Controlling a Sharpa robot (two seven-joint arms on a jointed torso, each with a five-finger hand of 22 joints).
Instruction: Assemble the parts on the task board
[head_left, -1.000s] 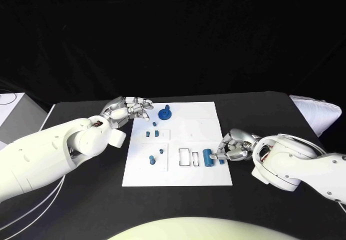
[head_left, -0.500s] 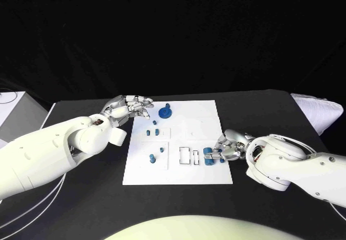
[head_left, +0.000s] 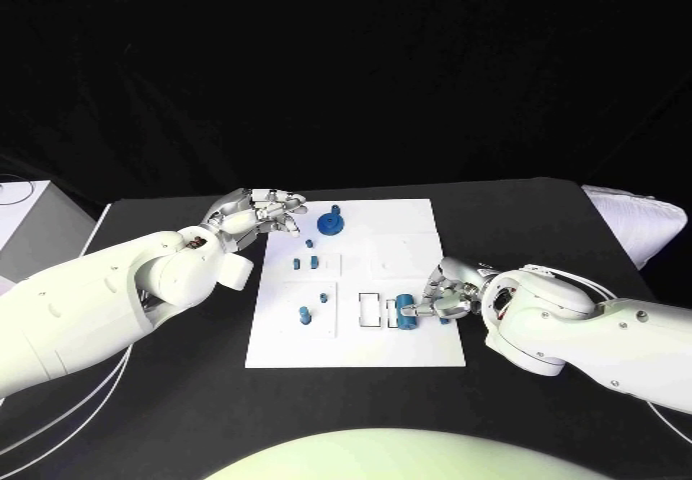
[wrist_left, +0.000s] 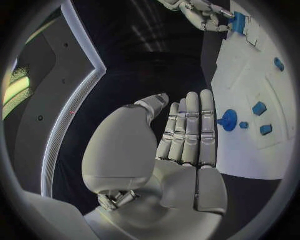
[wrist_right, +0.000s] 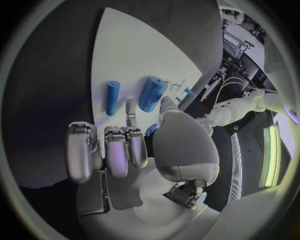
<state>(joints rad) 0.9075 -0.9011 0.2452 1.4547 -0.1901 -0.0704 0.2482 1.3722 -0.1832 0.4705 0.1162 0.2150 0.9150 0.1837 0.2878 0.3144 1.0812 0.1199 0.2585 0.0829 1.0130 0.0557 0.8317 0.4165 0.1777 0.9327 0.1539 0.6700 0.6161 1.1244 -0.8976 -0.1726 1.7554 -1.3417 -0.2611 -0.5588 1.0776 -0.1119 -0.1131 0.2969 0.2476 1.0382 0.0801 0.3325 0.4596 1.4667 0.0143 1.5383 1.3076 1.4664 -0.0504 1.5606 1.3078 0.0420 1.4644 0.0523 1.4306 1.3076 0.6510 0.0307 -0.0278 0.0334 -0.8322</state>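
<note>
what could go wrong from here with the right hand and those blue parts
1. The right hand touches a blue cylinder at the task board's edge; a nudge may roll it onto the table.
2. A thinner blue part lies close beside it and might get knocked.
3. The fingers hide the contact from the head view, so a slip may go unseen.

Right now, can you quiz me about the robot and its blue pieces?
1. Fill in: the right hand is at the task board's ____ edge, next to the blue cylinders.
2. True or false: the left hand holds a blue piece.
3. The round blue part lies closest to: A) the left hand, B) the right hand, C) the board's near edge.

Key: 1 right; 2 false, its palm has nothing in it; 3 A.
</note>
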